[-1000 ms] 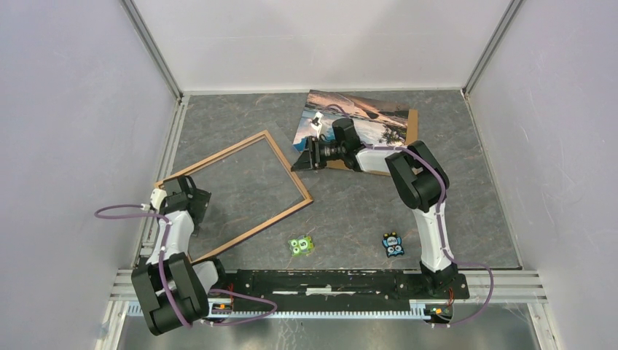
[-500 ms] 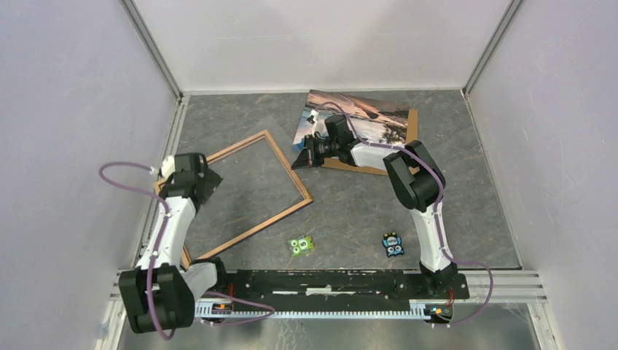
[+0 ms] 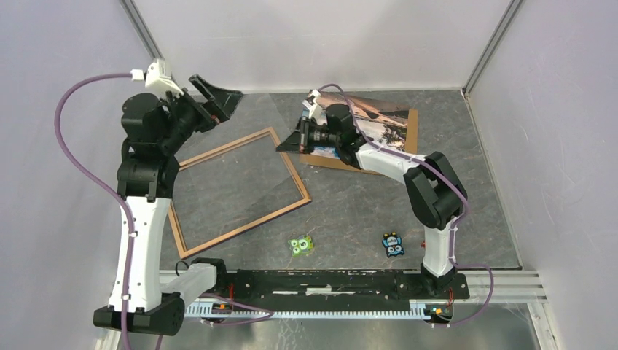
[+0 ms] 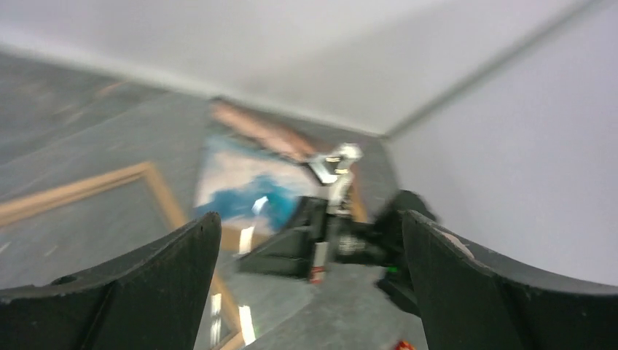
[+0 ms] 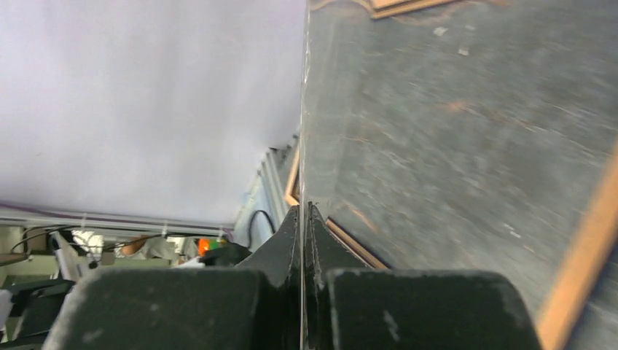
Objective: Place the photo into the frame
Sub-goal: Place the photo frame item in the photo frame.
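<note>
The large rectangular photo of blue water, pale clouds and dark palms (image 3: pixel 372 117) could be dragged or creased where it lies. It sits picture side up at the far right of the grey bench (image 3: pixel 350 211), on a plain brown cardboard backing board (image 3: pixel 412 131). The right end effector (image 3: pixel 284 145), just off the photo's near left corner, is pinched shut on what looks like a thin clear sheet (image 5: pixel 304 131), not on the print. A swing of that sheet could sweep the photo off the board, or the slim edge could slip from the pinch. Further left, the thin-railed light wood frame (image 3: pixel 245 227) lies flat and unheld, so it would likely skate under any push. The left end effector (image 3: pixel 226 104) is raised high near the far left, spread wide and empty. The photo looks flat and undamaged. Its left edge is partly hidden by the right arm, so whether that corner is lifted cannot be told.
</note>
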`<act>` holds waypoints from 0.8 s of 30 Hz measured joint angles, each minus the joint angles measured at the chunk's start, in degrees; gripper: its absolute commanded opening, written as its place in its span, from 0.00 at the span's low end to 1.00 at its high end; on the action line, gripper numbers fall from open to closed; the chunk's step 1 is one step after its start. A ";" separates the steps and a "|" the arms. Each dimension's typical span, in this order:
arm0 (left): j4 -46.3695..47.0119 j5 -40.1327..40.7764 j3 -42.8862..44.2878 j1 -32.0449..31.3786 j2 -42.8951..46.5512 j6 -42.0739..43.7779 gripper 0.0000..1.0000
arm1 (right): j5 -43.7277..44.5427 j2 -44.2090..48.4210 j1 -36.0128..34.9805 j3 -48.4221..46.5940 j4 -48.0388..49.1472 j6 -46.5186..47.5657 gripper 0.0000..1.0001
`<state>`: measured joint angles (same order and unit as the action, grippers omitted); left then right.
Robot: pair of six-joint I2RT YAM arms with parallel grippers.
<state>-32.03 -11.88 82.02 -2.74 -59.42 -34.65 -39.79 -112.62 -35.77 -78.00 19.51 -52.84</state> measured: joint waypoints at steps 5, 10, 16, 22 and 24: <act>9.29 -15.74 3.80 -3.21 -1.16 -2.10 1.00 | 2.34 0.28 -5.81 -5.49 2.69 -5.07 0.00; 15.39 -24.65 3.82 -7.02 -1.11 -5.92 1.00 | 4.50 0.26 -10.86 -9.11 5.07 -7.98 0.00; 18.69 -27.30 1.49 -10.36 0.46 -6.91 1.00 | 6.40 -1.38 -12.22 -9.11 7.80 -11.69 0.00; 19.12 -27.28 -1.14 -12.79 0.28 -6.93 1.00 | 8.66 -5.14 -11.98 -8.94 8.00 -12.66 0.00; 19.17 -27.28 -1.81 -13.31 0.07 -6.91 1.00 | 9.11 -6.01 -11.76 -7.52 8.28 -12.70 0.00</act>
<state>-12.86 -39.16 80.20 -16.05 -59.35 -41.56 -30.68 -118.63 -47.53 -85.52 27.79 -65.54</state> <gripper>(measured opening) 0.997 0.006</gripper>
